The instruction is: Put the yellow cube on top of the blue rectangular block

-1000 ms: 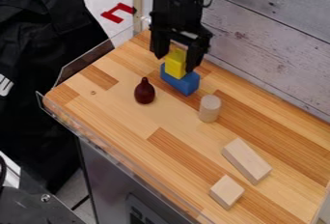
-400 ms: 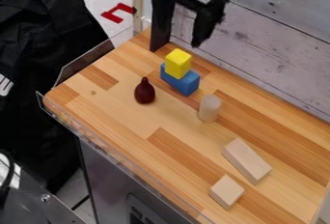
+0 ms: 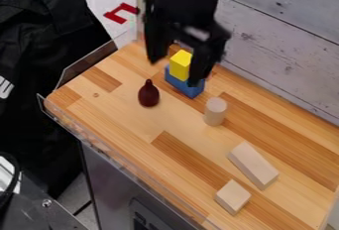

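- Presently, one yellow cube [image 3: 180, 66]: upright on top of the blue rectangular block [image 3: 185, 86], toward one end; to judge by its look, the task is done.
- One black gripper [image 3: 175, 69]: over the stack, its fingers [image 3: 155, 40] parted and holding nothing; whether they touch the cube, I cannot tell.
- Handling, cube: probably light, stiff, painted wood or similar (about as tall as it is wide, true to its title); hardly fragile, perhaps a little slick on its flat faces.
- Grip, if one is needed: two opposite upright faces, about mid-height, with modest pressure; the hard sides should not give, so a skewed hold would likely twist it.
- Handling, block: likewise stiff, likely somewhat heavier, a steady flat base; best left unheld.
- Hazard: a light cube may tip or slide at a brush from one finger; a straight upward exit, with the fingers kept wide, seems wisest.
- Adjacent stock, on the table [image 3: 136, 120]: one dark red, pear-shaped item [image 3: 149, 95] and one pale cylinder [image 3: 214, 112], both near the stack.
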Tool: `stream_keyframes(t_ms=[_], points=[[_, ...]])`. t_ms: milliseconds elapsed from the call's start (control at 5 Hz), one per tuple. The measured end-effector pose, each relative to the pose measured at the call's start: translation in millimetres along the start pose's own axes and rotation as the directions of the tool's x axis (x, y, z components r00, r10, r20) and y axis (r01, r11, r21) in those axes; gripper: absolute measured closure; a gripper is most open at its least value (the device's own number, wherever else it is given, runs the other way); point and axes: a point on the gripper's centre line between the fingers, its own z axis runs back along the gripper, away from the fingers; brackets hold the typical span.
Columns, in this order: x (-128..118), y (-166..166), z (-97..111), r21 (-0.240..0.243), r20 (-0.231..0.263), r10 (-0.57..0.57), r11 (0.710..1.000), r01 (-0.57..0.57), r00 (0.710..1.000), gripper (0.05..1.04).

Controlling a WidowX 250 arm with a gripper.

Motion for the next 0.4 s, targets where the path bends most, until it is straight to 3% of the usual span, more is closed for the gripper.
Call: stream_keyframes(t_ms=[200,400], points=[[0,1,-30,-0.035,-0.063,-0.003,0.999,0.001,0.998,0.084],[7,5,-46,-0.055,-0.064,0.006,0.998,-0.009,0.998,0.084]])
